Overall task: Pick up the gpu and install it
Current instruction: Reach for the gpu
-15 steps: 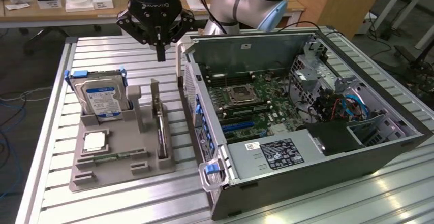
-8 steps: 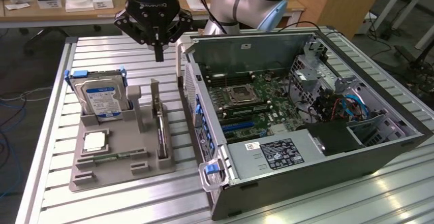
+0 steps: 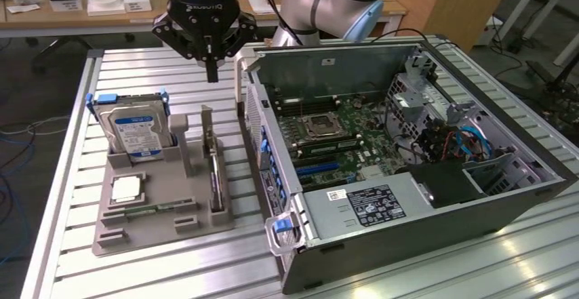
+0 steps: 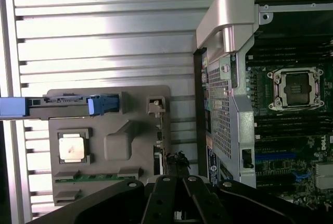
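Observation:
The gpu (image 3: 215, 167) stands on edge in a slot of the grey holder tray (image 3: 163, 197), its thin green board and silver end bracket seen from above. In the wrist view the gpu (image 4: 161, 143) appears edge-on at the side of the holder tray (image 4: 125, 140) nearest the case. My black gripper (image 3: 213, 74) hangs above the slatted table just beyond the tray's far end, fingers pressed together with nothing between them. The wrist view has the gripper (image 4: 176, 182) shut, hovering over the gpu's end.
An open computer case (image 3: 506, 197) lies at the exterior view's right, its motherboard (image 3: 340, 136) exposed. The tray also holds a silver hard drive (image 3: 135, 133), a square processor (image 3: 127, 189) and a memory stick (image 3: 149, 209). A desk with boxes stands behind.

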`<state>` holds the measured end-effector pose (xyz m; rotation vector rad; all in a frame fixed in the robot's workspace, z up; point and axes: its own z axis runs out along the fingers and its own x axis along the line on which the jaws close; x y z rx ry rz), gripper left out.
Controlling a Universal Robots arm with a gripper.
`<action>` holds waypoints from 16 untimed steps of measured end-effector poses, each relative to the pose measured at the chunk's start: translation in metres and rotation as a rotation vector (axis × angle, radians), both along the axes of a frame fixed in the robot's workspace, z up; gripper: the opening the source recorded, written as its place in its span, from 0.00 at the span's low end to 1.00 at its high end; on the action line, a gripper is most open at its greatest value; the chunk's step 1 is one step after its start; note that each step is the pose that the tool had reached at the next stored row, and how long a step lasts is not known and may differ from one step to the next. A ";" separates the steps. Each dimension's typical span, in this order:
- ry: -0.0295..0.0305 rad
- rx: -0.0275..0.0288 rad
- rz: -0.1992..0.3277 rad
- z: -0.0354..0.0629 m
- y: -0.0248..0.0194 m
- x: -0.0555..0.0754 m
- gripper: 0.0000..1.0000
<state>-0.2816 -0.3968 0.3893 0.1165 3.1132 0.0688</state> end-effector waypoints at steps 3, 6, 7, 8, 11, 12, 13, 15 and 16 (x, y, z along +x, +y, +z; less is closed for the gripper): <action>0.0001 0.0000 0.000 0.0000 -0.0001 0.000 0.11; 0.0001 0.0001 0.000 0.0000 -0.0019 0.000 0.11; 0.0001 0.0001 0.000 0.0000 -0.0030 0.000 0.11; 0.0000 0.0000 0.000 0.0000 -0.0041 0.000 0.11; 0.0000 0.0000 0.000 0.0000 -0.0087 0.000 0.11; 0.0000 0.0001 0.000 0.0000 -0.0106 0.000 0.11; 0.0001 0.0001 0.000 0.0000 -0.0126 0.000 0.11; 0.0000 0.0001 0.000 0.0000 -0.0170 -0.001 0.11; 0.0000 0.0001 0.000 0.0000 -0.0192 -0.001 0.11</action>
